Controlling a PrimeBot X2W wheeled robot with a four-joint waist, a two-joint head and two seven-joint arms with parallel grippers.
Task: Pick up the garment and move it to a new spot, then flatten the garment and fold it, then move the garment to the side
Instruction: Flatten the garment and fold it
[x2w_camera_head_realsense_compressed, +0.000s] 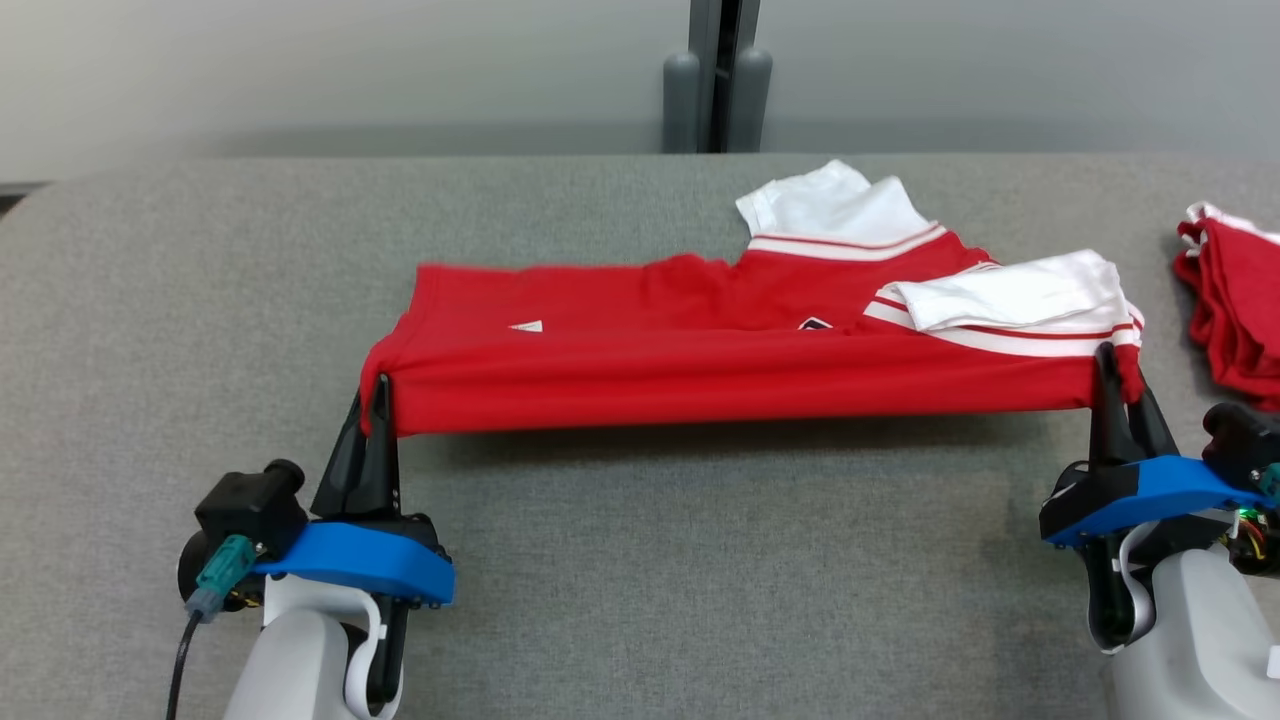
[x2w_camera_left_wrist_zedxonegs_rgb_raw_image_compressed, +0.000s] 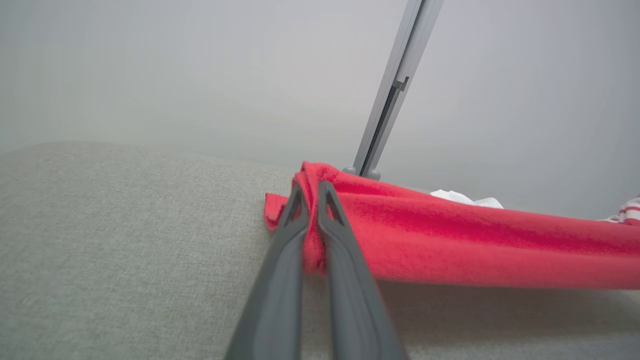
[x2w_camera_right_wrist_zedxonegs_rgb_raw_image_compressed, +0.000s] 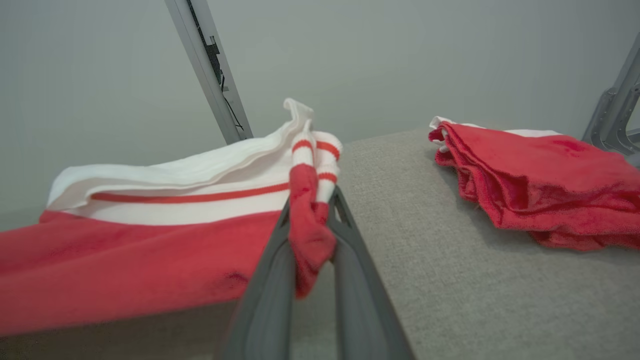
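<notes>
Spanning tool to tool, red garment (x2w_camera_head_realsense_compressed: 700, 360), left tool (x2w_camera_head_realsense_compressed: 380, 388) and right tool (x2w_camera_head_realsense_compressed: 1108, 362) clamped on its ends

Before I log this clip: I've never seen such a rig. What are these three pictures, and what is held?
It is a two-armed robot at a grey padded table. The wide picture comes from a camera on its head, looking down; the other two come from wrist cameras, looking along each arm's dark fingers. The left gripper and right gripper each pinch one end of the near edge of a red shirt with white striped sleeves, holding that edge off the table. A folded red pile lies at the right.
</notes>
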